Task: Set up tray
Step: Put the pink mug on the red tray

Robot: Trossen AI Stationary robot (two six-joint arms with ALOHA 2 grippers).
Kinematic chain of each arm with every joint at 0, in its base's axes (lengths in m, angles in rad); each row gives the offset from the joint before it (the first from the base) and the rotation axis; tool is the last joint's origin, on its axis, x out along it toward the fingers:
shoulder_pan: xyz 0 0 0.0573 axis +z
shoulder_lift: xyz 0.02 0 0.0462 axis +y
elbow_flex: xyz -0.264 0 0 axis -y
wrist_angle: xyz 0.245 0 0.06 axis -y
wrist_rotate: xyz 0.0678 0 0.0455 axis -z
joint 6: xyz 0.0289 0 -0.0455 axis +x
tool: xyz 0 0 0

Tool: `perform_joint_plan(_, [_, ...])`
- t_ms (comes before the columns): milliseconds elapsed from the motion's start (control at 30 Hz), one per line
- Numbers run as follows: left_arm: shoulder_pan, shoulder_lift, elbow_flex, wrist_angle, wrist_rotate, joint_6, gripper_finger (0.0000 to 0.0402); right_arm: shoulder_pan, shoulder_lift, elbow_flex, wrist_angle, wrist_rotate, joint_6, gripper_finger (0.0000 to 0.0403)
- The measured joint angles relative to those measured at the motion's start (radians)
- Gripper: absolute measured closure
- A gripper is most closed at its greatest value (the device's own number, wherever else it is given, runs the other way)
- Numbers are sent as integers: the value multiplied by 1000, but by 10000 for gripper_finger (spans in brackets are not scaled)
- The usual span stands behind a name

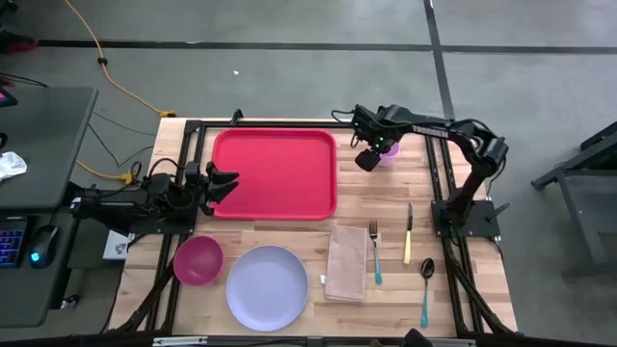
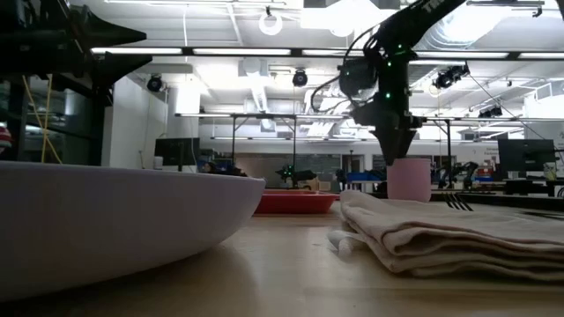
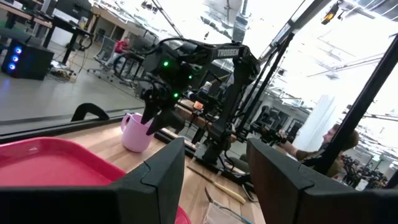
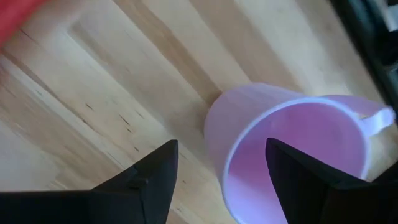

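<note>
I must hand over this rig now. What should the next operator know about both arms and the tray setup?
Left end effector: open, at the left edge of the tray, holding nothing.
Right end effector: open, just above the pink mug, not gripping it.
Tray: empty, at the back of the table.
Bowl, plate, napkin, fork, knife and spoon lie near the front.
Done: nothing loaded.
Left: all items.

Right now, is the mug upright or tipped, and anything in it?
Upright and empty. The mug stands on its base on the table, and the right wrist view looks into its bare interior. The open right gripper hovers above it.
</note>
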Motion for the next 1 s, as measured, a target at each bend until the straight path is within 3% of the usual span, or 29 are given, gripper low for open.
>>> perform_joint_plan(433, [0, 0, 0, 0, 0, 0, 195, 0, 17, 0, -56, 24, 35, 184])
perform_joint_plan(1000, [0, 0, 0, 0, 0, 0, 195, 0, 17, 0, -100, 13, 47, 262])
